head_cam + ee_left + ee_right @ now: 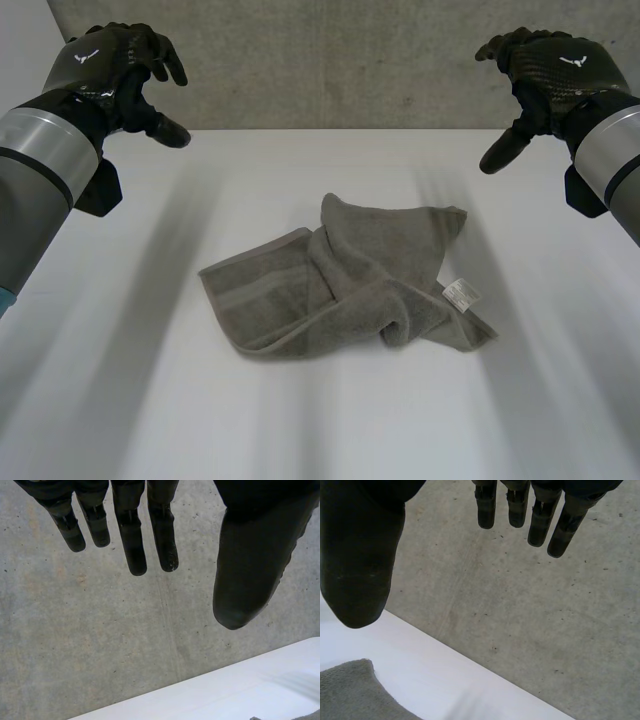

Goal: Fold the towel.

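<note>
Your left hand's fingers [135,545] hang straight and spread, thumb well off to the side, with nothing between them; your right hand's fingers [540,520] are the same, loose and empty. Both hands are up in the air over the table's far edge, the left hand [115,70] toward the far left corner and the right hand [550,70] toward the far right corner, well apart from each other and from the towel [350,285]. The towel lies in the middle of the table [150,400], rumpled: its left part is flat with a border stripe showing, its right part is bunched and lapped over itself, and a white label [459,292] sits near its right end. By the look of it, no tidy fold is made yet, so you have it all left to do: spread it flat, then bring edge to edge. You have bare table on every side of the towel, with the most room toward the near edge, so reaching and dragging should be unhindered.
</note>
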Tool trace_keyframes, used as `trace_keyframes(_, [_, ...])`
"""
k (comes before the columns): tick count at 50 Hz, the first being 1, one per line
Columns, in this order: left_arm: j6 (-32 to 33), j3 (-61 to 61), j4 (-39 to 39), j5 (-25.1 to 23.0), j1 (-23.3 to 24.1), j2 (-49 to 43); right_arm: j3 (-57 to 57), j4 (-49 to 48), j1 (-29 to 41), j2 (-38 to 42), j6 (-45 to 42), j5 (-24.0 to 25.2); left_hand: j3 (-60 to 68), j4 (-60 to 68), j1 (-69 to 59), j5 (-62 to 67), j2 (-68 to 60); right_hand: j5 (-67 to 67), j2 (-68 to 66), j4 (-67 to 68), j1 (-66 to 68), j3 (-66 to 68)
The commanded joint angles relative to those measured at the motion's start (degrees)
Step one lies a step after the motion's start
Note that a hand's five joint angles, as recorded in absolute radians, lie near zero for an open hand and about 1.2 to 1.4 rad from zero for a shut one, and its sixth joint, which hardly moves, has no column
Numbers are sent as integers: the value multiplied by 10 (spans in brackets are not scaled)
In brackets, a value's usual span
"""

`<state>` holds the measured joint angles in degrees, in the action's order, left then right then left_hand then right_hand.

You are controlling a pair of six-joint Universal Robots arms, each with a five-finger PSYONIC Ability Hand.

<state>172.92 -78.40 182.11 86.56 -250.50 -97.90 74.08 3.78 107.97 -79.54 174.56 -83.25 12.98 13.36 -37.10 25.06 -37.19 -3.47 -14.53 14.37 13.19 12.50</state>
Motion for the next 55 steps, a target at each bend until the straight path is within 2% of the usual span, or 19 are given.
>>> trace_keyframes(1, [0,0,2,0,-1,0,8,20,7,7,-13,27,-30,-34,65,-45,66,35,45,-44,-32,-25])
trace_keyframes(3, [0,-1,3,-1,-1,1,8,44,7,16,-25,48,-30,-34,94,-73,94,35,45,-44,-32,-25])
trace_keyframes(5, [0,-1,3,-2,-1,2,1,109,12,52,-59,102,-30,-34,126,-105,126,35,45,-44,-32,-25])
trace_keyframes(6, [1,-2,3,-2,-1,2,1,110,12,52,-59,102,-30,-34,153,-132,153,35,45,-44,-32,-25])
trace_keyframes(8, [2,-4,4,-3,-1,2,-4,156,47,97,-96,130,-30,-34,181,-161,182,35,45,-44,-32,-25])
trace_keyframes(14, [4,-6,4,-5,0,1,-12,163,86,156,-129,126,-30,-34,240,-220,241,35,45,-44,-32,-25])
trace_keyframes(20, [5,-6,4,-5,0,0,-7,90,101,230,-124,93,-30,-34,240,-220,241,24,34,-44,-21,-25])
trace_keyframes(21, [5,-6,4,-5,0,0,-7,70,107,242,-124,85,-30,-34,240,-220,241,-116,-106,-44,119,-25])
trace_keyframes(22, [5,-6,4,-5,0,0,-7,70,107,243,-124,85,-30,-34,240,-220,241,-118,-107,-44,120,-25])
trace_keyframes(24, [5,-6,4,-5,-1,1,-7,47,116,251,-125,82,-30,-34,240,-220,241,-499,-489,-44,502,-25])
trace_keyframes(25, [5,-6,5,-5,-1,2,-7,47,116,251,-125,82,-30,-34,240,-220,241,-501,-490,-44,504,-25])
trace_keyframes(26, [5,-6,5,-5,-1,2,-8,43,116,250,-126,84,-30,-34,240,-220,241,-664,-653,-44,666,-25])
trace_keyframes(31, [4,-5,6,-5,-7,7,-29,40,117,233,-124,85,-30,-34,240,-220,241,-665,-655,-44,668,-25])
trace_keyframes(37, [2,-4,6,-5,-10,9,-184,28,103,115,-115,77,-30,-34,240,-220,241,-665,-655,-44,668,-25])
trace_keyframes(42, [0,-4,6,-4,-9,9,-258,-38,33,45,-55,60,-30,-34,240,-220,241,-665,-655,-44,668,-25])
trace_keyframes(44, [0,-4,6,-4,-9,9,-229,-55,-7,36,-31,73,-30,-34,240,-220,241,-665,-655,-44,668,-25])
trace_keyframes(50, [-1,-6,7,-4,-9,9,-84,-51,-8,63,-73,114,-30,-34,240,-220,241,-665,-655,-44,668,-25])
trace_keyframes(52, [-1,-6,9,-4,-9,9,-9,-41,-7,116,-180,124,-30,-34,240,-220,241,-665,-655,-44,668,-25])
trace_keyframes(55, [-1,-9,14,-4,-9,7,15,-39,-7,142,-251,115,-30,-34,240,-220,241,-665,-655,-44,668,-25])
